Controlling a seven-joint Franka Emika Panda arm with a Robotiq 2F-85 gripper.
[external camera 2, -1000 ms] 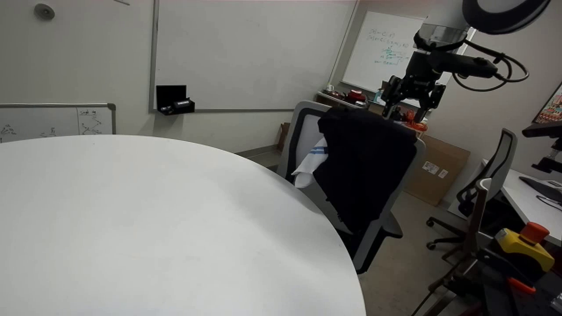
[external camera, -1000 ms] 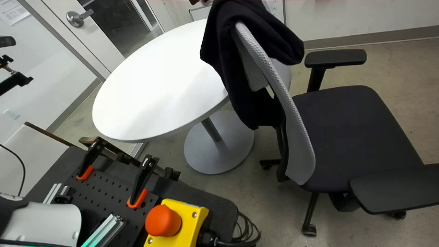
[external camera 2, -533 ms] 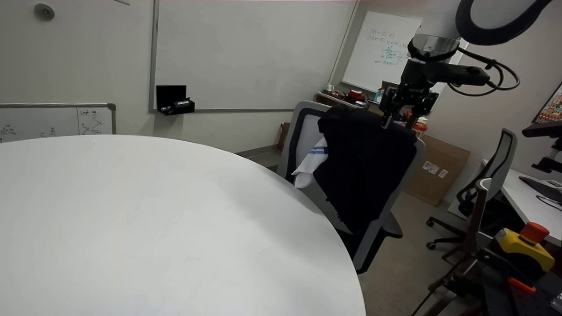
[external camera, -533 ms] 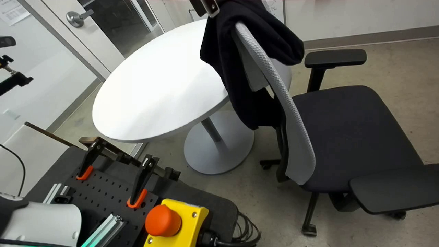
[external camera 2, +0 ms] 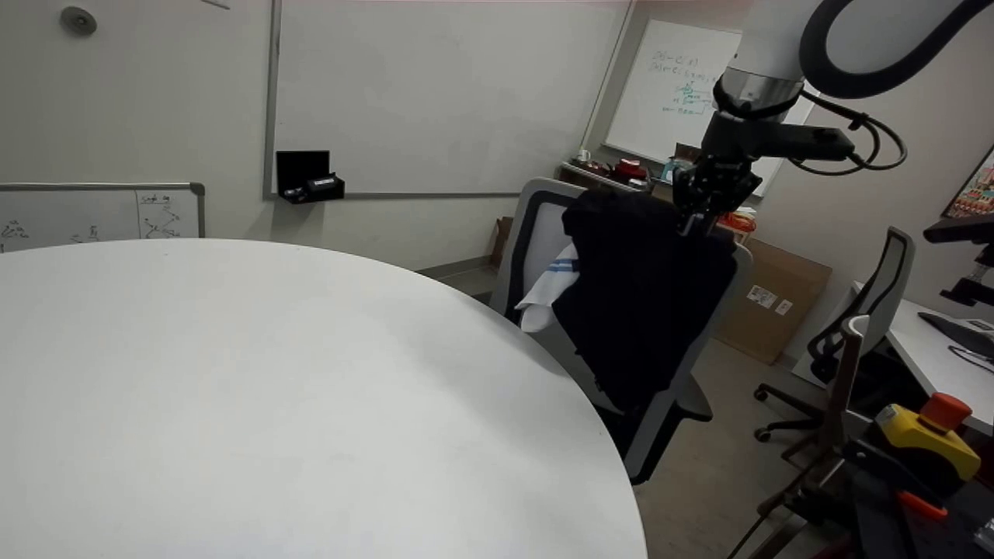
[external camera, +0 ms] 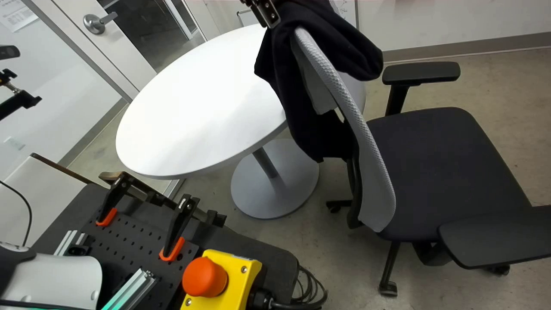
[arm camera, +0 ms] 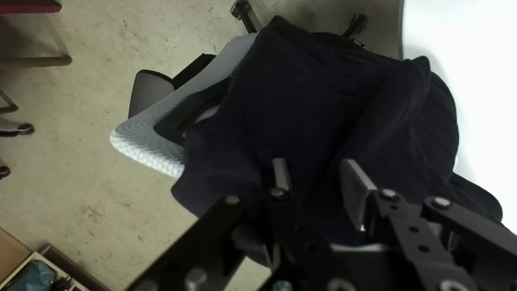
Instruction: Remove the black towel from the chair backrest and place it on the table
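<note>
The black towel (external camera 2: 637,310) hangs in folds over the light-grey chair backrest (external camera: 374,185), covering much of its top edge. My gripper (arm camera: 317,171) reaches down to the towel's upper part. In the wrist view its fingers stand apart, about half spread, with dark cloth under and between them. Whether both pads (arm camera: 357,190) touch the cloth I cannot tell. Seen in an exterior view, the fingertips (external camera: 270,16) are right at the top fold of the towel. The round white table (external camera 2: 311,404) stands close beside the backrest, its top bare.
A white cloth with blue stripes (external camera 2: 551,291) also hangs on the backrest, beside the towel. The chair's armrest (external camera: 421,72) sticks out near it. A dark bench with clamps (external camera: 176,232) and a yellow stop-button box (external camera: 241,275) stands in front of the table.
My gripper has come down and sideways onto the top of the towel. Its fingers have drawn closer together. The towel's hanging edge has shifted slightly.
</note>
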